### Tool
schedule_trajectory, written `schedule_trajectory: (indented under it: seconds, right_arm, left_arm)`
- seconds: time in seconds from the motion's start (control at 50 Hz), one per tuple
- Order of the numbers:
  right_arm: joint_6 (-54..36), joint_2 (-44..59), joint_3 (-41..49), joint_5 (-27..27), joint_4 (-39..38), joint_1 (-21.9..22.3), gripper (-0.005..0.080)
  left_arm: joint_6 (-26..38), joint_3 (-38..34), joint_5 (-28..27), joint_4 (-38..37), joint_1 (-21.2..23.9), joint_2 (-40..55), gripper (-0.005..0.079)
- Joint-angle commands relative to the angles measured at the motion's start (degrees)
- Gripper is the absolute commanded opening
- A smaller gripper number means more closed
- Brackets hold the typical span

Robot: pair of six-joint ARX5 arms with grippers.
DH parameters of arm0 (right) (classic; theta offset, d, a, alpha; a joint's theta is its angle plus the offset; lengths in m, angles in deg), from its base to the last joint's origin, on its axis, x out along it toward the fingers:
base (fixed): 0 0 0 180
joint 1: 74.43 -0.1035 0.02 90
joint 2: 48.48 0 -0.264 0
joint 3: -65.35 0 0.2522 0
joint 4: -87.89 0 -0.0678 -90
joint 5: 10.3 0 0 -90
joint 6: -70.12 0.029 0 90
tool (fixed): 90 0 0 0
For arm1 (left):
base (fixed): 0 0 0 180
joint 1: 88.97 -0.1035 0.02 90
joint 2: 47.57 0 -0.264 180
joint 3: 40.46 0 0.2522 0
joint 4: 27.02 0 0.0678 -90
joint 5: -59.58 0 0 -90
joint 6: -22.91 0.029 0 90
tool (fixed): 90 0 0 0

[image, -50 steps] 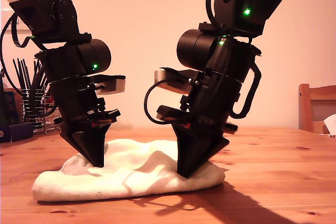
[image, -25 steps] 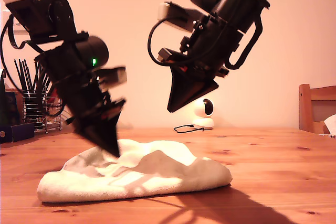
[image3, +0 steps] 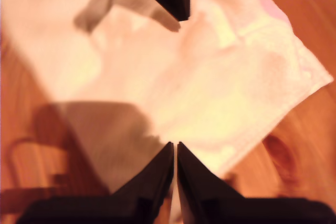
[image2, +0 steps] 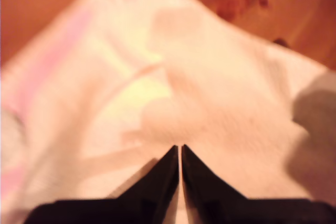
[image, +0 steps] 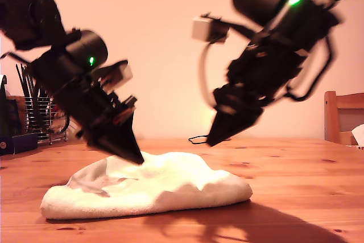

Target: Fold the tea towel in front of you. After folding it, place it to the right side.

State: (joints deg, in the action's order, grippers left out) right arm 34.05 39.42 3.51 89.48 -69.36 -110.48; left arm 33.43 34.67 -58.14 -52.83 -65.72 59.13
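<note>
Wooden table (image: 296, 197) carries the towel (image: 170, 189), heaped loosely toward the exterior view's left. The first gripper (image: 136, 157) hangs just above its crest and the second gripper (image: 213, 139) is higher, both pinched almost closed on nothing. Behind stand a utensil rack (image: 34, 112) at that view's left, a chair (image: 341, 115) at its right, and a pale wall (image: 165, 27).

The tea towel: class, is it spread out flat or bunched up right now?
Bunched up. The tea towel lies as a rumpled, humped mound on the table, its edges doubled under; neither tool grips it.
</note>
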Motion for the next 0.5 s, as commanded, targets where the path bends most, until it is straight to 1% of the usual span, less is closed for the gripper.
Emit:
schedule_trajectory:
  seconds: [0.0, 0.06, 0.16, 0.22, 0.26, 0.34, 0.38, 0.44, 0.48]
  right_arm:
    - [-4.48, -1.62, 1.57, -1.36, -0.48, -2.03, -0.0012]
    - [-8.07, -1.6, 2.29, -1.86, 1.51, -3.26, -0.0012]
    - [-9.86, -1.27, 2.38, -1.75, 4.92, -5.53, 0.0003]
    - [-10.75, -1.27, 2.38, -1.79, 5.73, -7.17, 0.0068]
    - [-10.91, -1.27, 2.38, -1.84, 5.75, -7.98, 0.0134]
    - [-12.92, -1.16, 2.38, -1.7, 5.86, -8.94, 0.0293]
    - [-13.97, -0.94, 2.38, -1.44, 5.86, -9.25, 0.0353]
    - [-16.11, -0.28, 2.38, -1.4, 5.55, -9.38, 0.0404]
    - [-17.49, 0.28, 2.38, -1.4, 5.38, -9.38, 0.0418]
  left_arm:
    - [-1.11, -0.11, -0.94, 1.73, 0.42, 0.85, -0.0024]
    - [-1.55, -0.24, -1.49, 1.9, 0.79, 0.85, -0.0024]
    - [-1.86, -0.24, -1.49, 2.14, 1.97, 0.98, -0.0024]
    - [-2.84, -0.26, -1.46, 2.43, 2.69, 1.11, -0.0024]
    - [-3.08, -0.26, -1.51, 2.67, 3.17, 1.4, -0.0024]
    - [-4.2, -0.31, -1.51, 2.62, 3.96, 1.77, -0.0024]
    - [-4.52, -0.31, -1.55, 2.47, 4.28, 2.1, -0.0024]
    - [-4.74, -0.31, -1.77, 2.34, 4.63, 2.45, -0.0024]
    - [-5.62, -0.31, -1.75, 1.9, 4.66, 2.64, -0.0024]
